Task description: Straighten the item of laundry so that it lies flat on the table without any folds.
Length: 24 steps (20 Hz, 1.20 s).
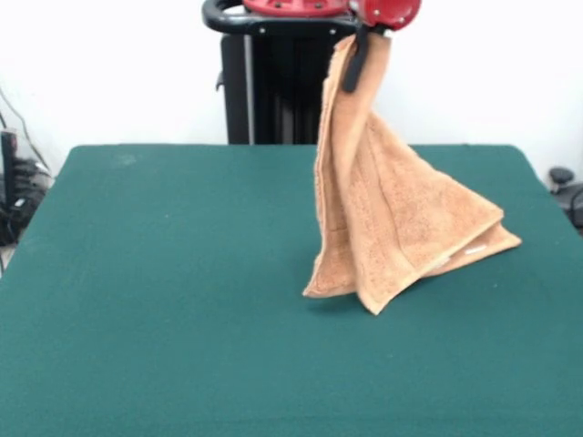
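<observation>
Towel (392,209) hanging in folds right of centre over the table (164,300), top corner pinched high up, lower corners at or just above the green top; one corner fanned out to the right, small white label near it. Gripper (360,45) clamped on the towel's top. Black pedestal (273,82) at the far side.

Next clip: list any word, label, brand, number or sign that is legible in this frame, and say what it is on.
None can be read.
White label on the towel, near its lower right corner: too small to show any print.
Table: no markings.
Red arm and the claw holding the towel up: no lettering shows.
</observation>
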Each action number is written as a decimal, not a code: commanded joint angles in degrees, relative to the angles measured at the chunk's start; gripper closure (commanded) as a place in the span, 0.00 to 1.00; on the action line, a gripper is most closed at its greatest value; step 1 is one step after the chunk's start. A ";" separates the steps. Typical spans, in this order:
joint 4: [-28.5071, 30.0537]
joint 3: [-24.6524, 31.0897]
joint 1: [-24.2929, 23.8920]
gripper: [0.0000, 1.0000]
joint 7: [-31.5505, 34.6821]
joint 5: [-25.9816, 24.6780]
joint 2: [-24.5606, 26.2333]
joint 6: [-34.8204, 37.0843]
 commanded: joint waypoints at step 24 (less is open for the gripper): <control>6.08 24.03 -10.63 0.00 -11.11 -16.48 -0.24 6.30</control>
